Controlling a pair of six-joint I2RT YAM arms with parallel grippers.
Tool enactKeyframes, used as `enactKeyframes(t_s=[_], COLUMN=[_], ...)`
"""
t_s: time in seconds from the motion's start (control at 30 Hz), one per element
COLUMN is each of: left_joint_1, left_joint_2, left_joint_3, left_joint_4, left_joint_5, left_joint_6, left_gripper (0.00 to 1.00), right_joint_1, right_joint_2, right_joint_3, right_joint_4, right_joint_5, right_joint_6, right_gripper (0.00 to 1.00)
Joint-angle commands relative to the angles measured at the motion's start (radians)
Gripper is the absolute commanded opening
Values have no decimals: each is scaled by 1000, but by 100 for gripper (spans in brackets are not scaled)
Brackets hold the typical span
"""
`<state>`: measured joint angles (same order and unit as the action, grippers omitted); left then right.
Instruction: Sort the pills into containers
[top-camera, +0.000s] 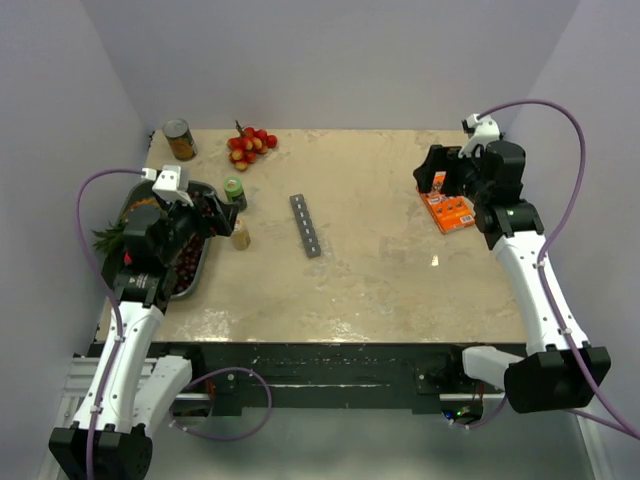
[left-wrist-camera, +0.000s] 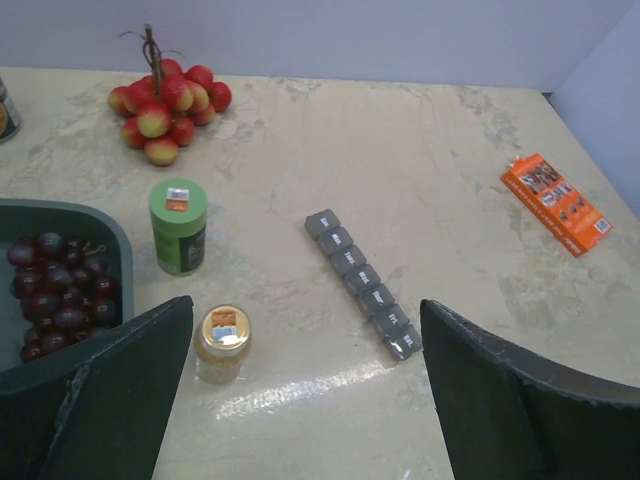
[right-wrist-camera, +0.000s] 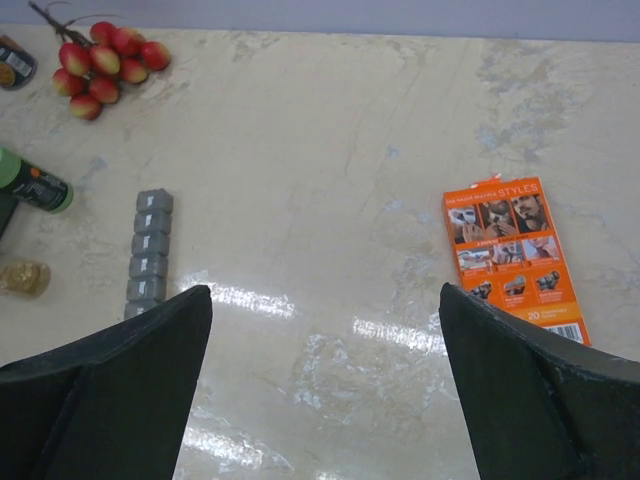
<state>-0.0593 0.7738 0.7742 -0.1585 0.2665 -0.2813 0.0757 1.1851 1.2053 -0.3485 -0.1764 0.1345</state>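
Left jaws and right jaws both gape wide, empty. Sorting looks unstarted: the pill bottle (left-wrist-camera: 222, 343) stands left of the closed pillbox (left-wrist-camera: 362, 283) on the surface (left-wrist-camera: 450, 140); grasping the bottle likely comes next.

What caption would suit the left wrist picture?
Open left gripper over a small pill bottle, a grey pill organizer and a green-capped bottle.

Right wrist view: pill strip (right-wrist-camera: 148, 255), near end hidden behind a black finger (right-wrist-camera: 110, 390). Left wrist view: fruit tray (left-wrist-camera: 70, 211) cut by the left edge; strip's lid lettering too small to read.
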Motion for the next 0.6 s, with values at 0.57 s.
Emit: enactKeyframes(t_s=[0.57], left_joint_1=[-40], left_joint_2=[65], left_joint_3=[-7], left_joint_4=[-122], left_joint_5=[168], left_joint_6=[-82], left_gripper=[97], right_joint_1=[75], right_joint_2=[74], right_joint_3=[-145], right_joint_4=[6], right_joint_5=[-764], right_joint_6=[-538], right_gripper=[99])
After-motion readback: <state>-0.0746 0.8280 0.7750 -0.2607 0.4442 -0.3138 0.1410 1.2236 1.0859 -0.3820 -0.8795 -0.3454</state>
